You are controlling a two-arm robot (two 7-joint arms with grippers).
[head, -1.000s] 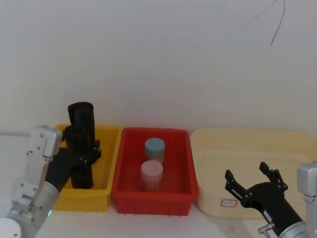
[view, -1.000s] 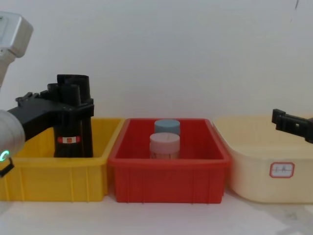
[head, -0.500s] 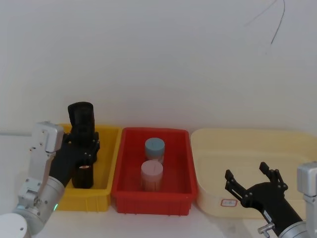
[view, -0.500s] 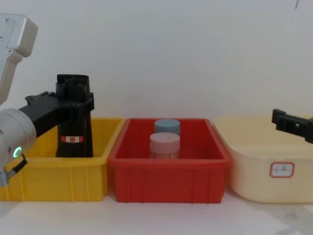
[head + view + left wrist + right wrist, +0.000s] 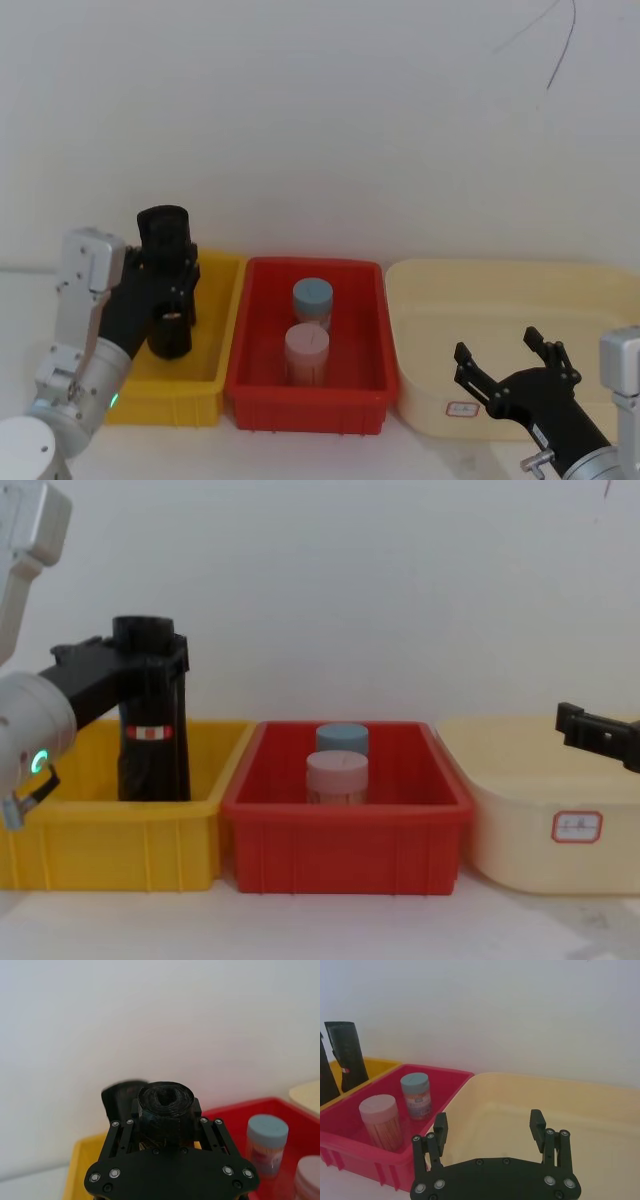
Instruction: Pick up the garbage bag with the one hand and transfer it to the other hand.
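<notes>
Garbage bag (image 5: 152, 765) lifted higher within yellow bin (image 5: 110, 850), far left, we note left gripper (image 5: 140, 665) clamped on it, right gripper (image 5: 497, 352) idle near right, fingers apart.

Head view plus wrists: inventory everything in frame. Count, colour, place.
garbage bag: 1, black, gripped, in the yellow bin
other roll: 1, black, next to it in the yellow bin
blue-lidded jar: 1, red bin, rear
pink-lidded jar: 1, red bin, front
yellow bin: 1, left
red bin: 1, middle
cream bin: 1, right
left gripper: black, shut on the garbage bag
right gripper: black, open, by the cream bin
</notes>
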